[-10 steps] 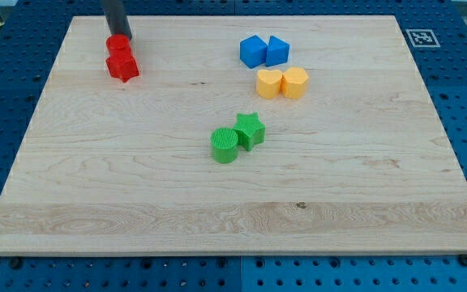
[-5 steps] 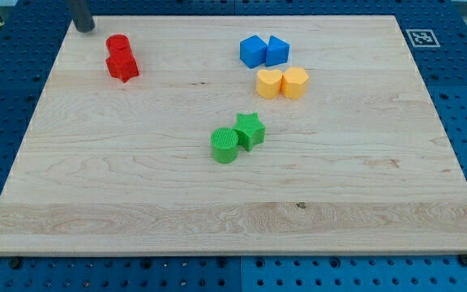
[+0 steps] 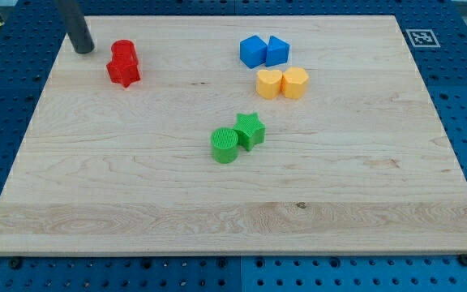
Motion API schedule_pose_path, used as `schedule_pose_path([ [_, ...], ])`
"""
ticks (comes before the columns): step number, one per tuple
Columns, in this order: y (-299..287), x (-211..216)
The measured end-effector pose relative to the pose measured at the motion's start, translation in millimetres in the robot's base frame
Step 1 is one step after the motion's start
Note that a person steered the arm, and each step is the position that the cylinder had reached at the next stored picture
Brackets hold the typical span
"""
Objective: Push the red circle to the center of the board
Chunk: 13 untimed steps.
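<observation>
The red circle point(image 3: 122, 50) sits near the board's top left, touching a second red block, star-like point(image 3: 124, 71), just below it. My tip point(image 3: 83, 49) rests on the board to the left of the red circle, a short gap apart from it. The dark rod rises from the tip out of the view's top.
Two blue blocks point(image 3: 263, 50) lie side by side at the top centre-right. A yellow heart point(image 3: 269, 83) and a yellow hexagon-like block point(image 3: 295, 82) lie just below them. A green circle point(image 3: 224, 145) and a green star point(image 3: 250, 129) touch near the wooden board's point(image 3: 363, 186) middle.
My tip moved from the red circle's top edge up and left, then came down level with the circle on its left. The red pair has shifted slightly.
</observation>
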<state>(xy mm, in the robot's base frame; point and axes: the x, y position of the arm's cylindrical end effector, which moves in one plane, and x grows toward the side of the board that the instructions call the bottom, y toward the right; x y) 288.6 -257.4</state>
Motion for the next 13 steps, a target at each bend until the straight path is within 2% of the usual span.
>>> schedule_pose_path([
  [2, 90, 31],
  [3, 107, 35],
  [5, 59, 22],
  [6, 50, -17],
  [7, 64, -26],
  [10, 171, 26],
  [12, 203, 62],
  [13, 184, 34],
])
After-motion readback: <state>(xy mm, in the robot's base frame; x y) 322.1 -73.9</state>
